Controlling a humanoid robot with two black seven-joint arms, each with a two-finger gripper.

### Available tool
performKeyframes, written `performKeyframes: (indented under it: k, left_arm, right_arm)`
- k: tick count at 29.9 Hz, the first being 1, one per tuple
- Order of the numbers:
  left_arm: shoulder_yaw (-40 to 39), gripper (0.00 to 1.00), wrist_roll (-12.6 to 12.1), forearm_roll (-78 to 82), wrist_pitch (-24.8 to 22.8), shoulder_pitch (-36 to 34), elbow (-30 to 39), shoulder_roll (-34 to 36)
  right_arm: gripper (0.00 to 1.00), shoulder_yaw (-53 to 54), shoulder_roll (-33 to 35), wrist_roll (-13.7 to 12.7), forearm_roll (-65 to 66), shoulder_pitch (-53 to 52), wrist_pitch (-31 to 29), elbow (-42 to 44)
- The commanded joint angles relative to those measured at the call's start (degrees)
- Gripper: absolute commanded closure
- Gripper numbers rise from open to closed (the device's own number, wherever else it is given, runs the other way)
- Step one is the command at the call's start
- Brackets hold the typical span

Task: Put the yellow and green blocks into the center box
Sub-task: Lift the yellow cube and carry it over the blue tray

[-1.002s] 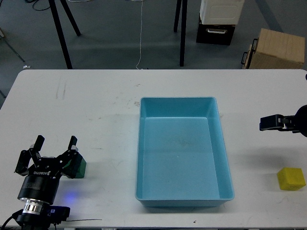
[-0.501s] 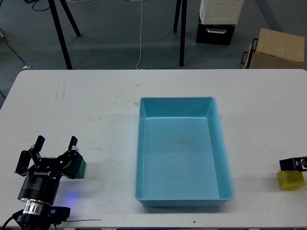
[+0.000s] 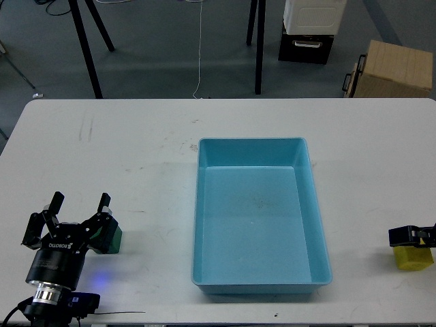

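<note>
While the blue box [image 3: 261, 216] sits empty on the desk [image 3: 136, 157], the left gripper [image 3: 66, 216] spreads its fingers wide left of it, the green block [image 3: 111, 237] just beside them and easily nudged away. Right of the box, the right gripper [image 3: 407, 236] overlaps the yellow block [image 3: 413, 258]; I cannot tell its finger state, so a grasp may miss.

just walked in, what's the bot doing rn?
It's sorting blocks into the blue box at the table's center, which holds nothing yet. The left gripper sits open at the near left, fingers up, with the green block right beside it, not gripped. The right gripper is at the right edge, right over the yellow block; only part of it shows, so I can't tell if it has closed. Both blocks sit on the white table.
</note>
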State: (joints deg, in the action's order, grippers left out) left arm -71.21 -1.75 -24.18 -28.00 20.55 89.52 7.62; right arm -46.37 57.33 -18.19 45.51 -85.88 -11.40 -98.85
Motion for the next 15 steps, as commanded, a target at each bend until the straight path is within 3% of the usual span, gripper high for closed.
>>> performKeyframes:
  k: [1, 4, 5, 6, 8, 10, 12, 15]
  left_arm:
    - [-0.07, 0.00, -0.01, 0.27, 0.00, -0.16, -0.32, -0.06]
    - [-0.07, 0.00, -0.01, 0.36, 0.00, -0.16, -0.49, 0.02]
    - [-0.07, 0.00, -0.01, 0.36, 0.00, -0.16, -0.66, 0.02]
    - [0.02, 0.00, -0.01, 0.36, 0.00, -0.24, -0.75, 0.02]
    - [0.02, 0.00, -0.01, 0.45, 0.00, -0.25, -0.93, 0.02]
    - [0.02, 0.00, -0.01, 0.45, 0.00, -0.25, -1.19, -0.06]
    - [0.02, 0.00, -0.01, 0.53, 0.00, -0.25, -1.19, -0.06]
    - [0.02, 0.00, -0.01, 1.15, 0.00, -0.25, -1.19, -0.41]
  right_arm:
    - [0.00, 1.46, -1.43, -0.01, -0.07, 2.64, 0.59, 1.03]
    - [0.06, 3.91, -1.96, -0.01, 0.02, 4.84, 0.59, 1.30]
    - [0.18, 4.36, -2.05, -0.01, 0.02, 5.19, 0.51, 1.30]
    - [0.40, 4.54, -2.05, -0.09, 0.02, 5.37, 0.51, 1.30]
    - [0.60, 4.80, -2.05, -0.09, 0.02, 5.37, 0.59, 1.30]
    - [0.86, 4.80, -1.70, -0.09, 0.02, 5.37, 0.59, 1.12]
    - [0.96, 4.80, -1.26, -0.18, 0.02, 5.29, 0.59, 0.95]
    - [1.00, 5.24, 0.05, -0.27, -0.15, 4.85, 0.59, 0.42]
